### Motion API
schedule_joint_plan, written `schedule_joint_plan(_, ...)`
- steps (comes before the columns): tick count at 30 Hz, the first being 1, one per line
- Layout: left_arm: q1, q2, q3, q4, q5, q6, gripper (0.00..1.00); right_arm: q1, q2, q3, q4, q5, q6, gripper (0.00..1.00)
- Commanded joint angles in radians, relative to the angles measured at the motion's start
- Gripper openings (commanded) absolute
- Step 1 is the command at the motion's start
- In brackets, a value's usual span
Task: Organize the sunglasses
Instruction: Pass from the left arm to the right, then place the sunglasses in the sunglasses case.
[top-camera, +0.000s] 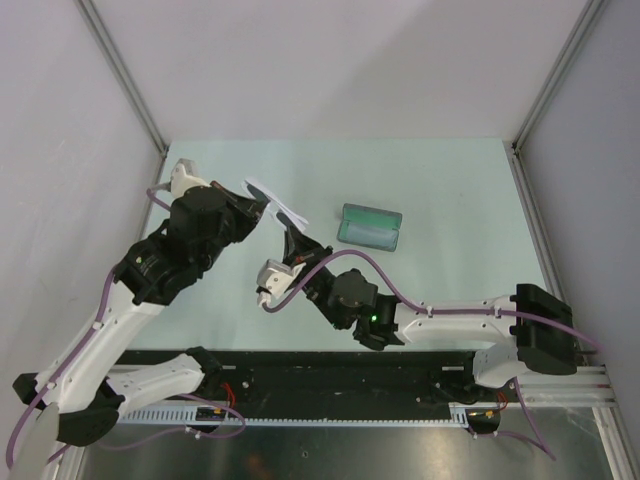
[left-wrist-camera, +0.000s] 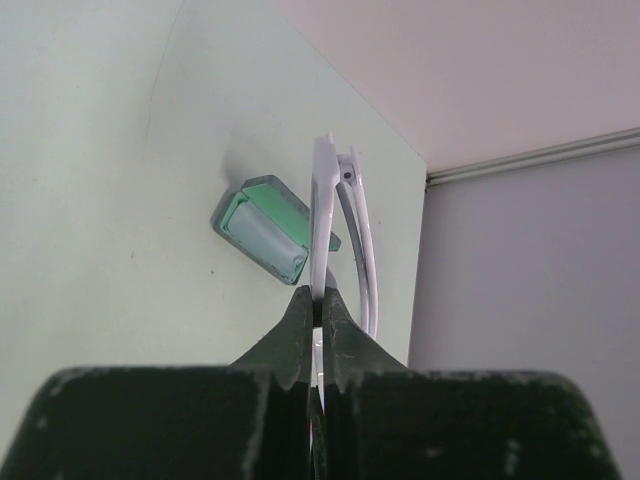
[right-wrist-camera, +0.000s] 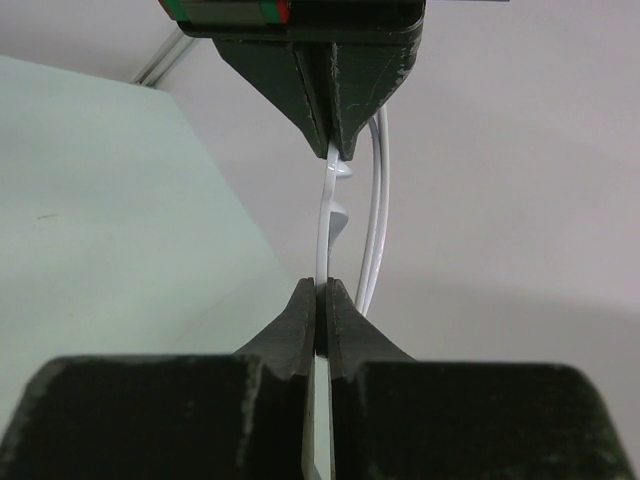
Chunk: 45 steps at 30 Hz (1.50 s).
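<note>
The sunglasses (top-camera: 283, 207) hang above the table, white frame seen edge-on, held at both ends. My left gripper (top-camera: 264, 210) is shut on one end of the frame; in the left wrist view the sunglasses (left-wrist-camera: 322, 200) rise out of the left gripper (left-wrist-camera: 321, 303). My right gripper (top-camera: 298, 237) is shut on the other end. In the right wrist view the sunglasses (right-wrist-camera: 323, 225) run from the right gripper (right-wrist-camera: 322, 292) up to the left gripper (right-wrist-camera: 335, 145). One thin white arm (right-wrist-camera: 375, 200) bows out beside the frame.
An open grey case with a green lining (top-camera: 370, 227) lies on the pale green table (top-camera: 450, 190), right of the grippers; the case (left-wrist-camera: 262, 228) also shows in the left wrist view. Grey walls and metal posts enclose the table.
</note>
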Motion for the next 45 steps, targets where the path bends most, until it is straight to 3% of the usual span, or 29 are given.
schedule_joint_plan(1, -0.012, -0.02, 0.051, 0.021, -0.011, -0.021, 0.0, -0.005, 0.01, 0.042, 0.039, 0.035, 0.005, 0.0)
schedule_joint_plan(5, -0.012, -0.024, 0.056, 0.026, -0.006, -0.017, 0.04, -0.007, -0.007, 0.043, 0.03, 0.018, 0.045, 0.0)
schedule_joint_plan(9, -0.012, -0.016, 0.069, 0.024, 0.008, 0.008, 0.24, -0.007, -0.016, 0.046, 0.011, 0.012, 0.079, 0.0)
schedule_joint_plan(13, -0.014, -0.02, 0.062, 0.024, 0.018, 0.009, 0.37, -0.014, -0.032, 0.063, -0.018, 0.012, 0.126, 0.0)
schedule_joint_plan(17, -0.012, -0.03, 0.053, 0.024, 0.017, 0.02, 0.58, -0.034, -0.056, 0.072, -0.048, 0.014, 0.212, 0.0)
schedule_joint_plan(25, -0.012, -0.108, 0.004, 0.026, 0.011, 0.063, 0.72, -0.135, -0.156, 0.104, -0.255, -0.042, 0.464, 0.0)
schedule_joint_plan(31, -0.012, -0.136, 0.066, 0.036, -0.023, 0.215, 0.87, -0.272, -0.286, 0.129, -0.484, -0.256, 0.715, 0.0)
schedule_joint_plan(39, -0.005, -0.023, 0.177, 0.058, 0.061, 0.473, 0.91, -0.519, -0.42, 0.149, -0.714, -0.6, 0.904, 0.0)
schedule_joint_plan(43, 0.108, 0.065, 0.198, 0.075, 0.292, 0.49, 0.91, -0.721, -0.46, 0.16, -0.794, -0.967, 1.067, 0.0)
schedule_joint_plan(45, 0.164, 0.095, 0.194, 0.082, 0.426, 0.471, 0.91, -0.796, -0.471, 0.16, -0.799, -1.066, 1.14, 0.0)
